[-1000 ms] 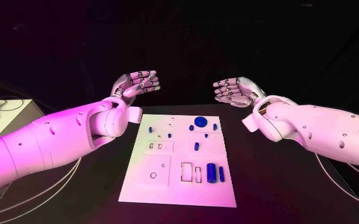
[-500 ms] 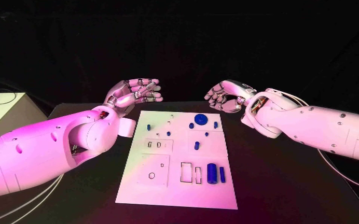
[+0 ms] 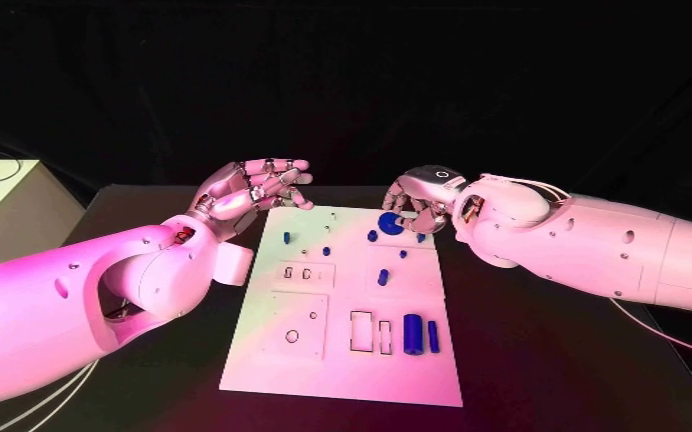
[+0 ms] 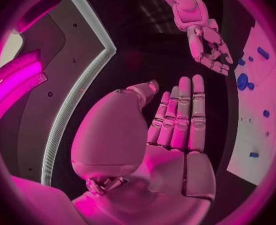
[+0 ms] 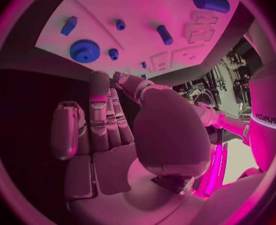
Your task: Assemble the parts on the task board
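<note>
Task board (image 3: pixel 346 347) lies flat in the middle of my black table (image 3: pixel 548 352), with its blue parts on it: a round gear (image 3: pixel 391 221) near the far edge, a few small pegs (image 3: pixel 382 277) around the middle, and two upright-looking cylinders (image 3: pixel 413 333) side by side toward the near right. My right hand (image 3: pixel 420 197) has come down and inward since a second ago; it then floated well clear of the board's far right corner, and now it sits right over that corner, just beside the gear. From the head view I cannot tell whether it touches the gear. In the right wrist view that hand (image 5: pixel 107 130) holds nothing, one finger bent in and apart from the others, with the gear (image 5: pixel 85 50) beyond the fingertips. My left hand (image 3: pixel 260 187) has risen a little and now hovers over the board's far left corner, empty, fingers loosely curled and apart. The left wrist view shows its fingers (image 4: pixel 182 115) extended side by side, nothing between them. The parts lie as they did before.
</note>
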